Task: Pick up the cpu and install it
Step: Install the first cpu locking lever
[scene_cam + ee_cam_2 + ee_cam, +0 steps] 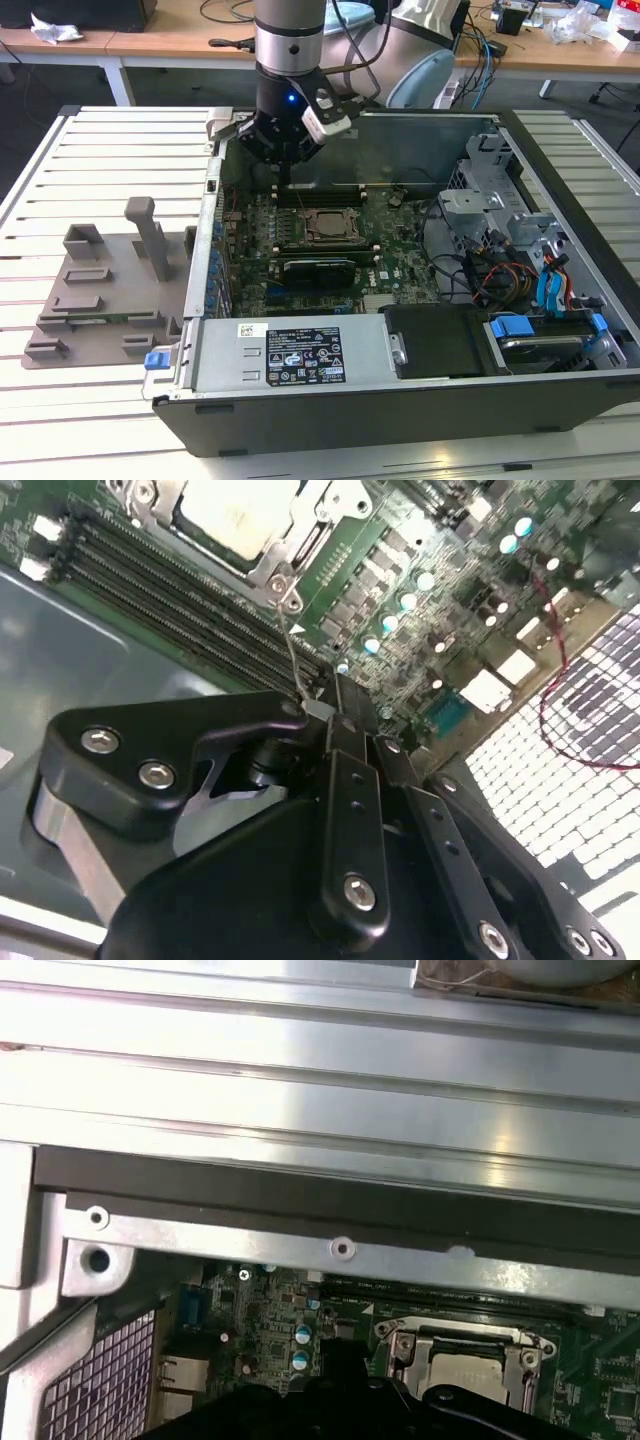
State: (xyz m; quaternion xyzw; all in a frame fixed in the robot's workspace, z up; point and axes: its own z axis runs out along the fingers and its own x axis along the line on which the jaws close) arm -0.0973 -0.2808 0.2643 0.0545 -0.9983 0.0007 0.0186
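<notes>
The cpu (326, 226) lies flat in the motherboard socket, its silver-grey top showing inside the metal frame; both wrist views show it too (238, 508) (462, 1375). My gripper (285, 172) hangs over the memory slots just behind the socket, close to the case's far wall. In the second wrist view the black fingers (345, 770) are pressed together. The gripper (320, 706) is shut on the tip of the thin wire socket lever (292, 645), which rises from the frame's corner up to the fingertips.
The open computer case (300, 430) lies on a white slatted table. Memory slots (330, 193) run behind the socket and a black card (318, 270) in front. A drive cage (480, 190) and cables (505, 272) are on the exterior view's right, a grey fixture tray (100, 290) on its left.
</notes>
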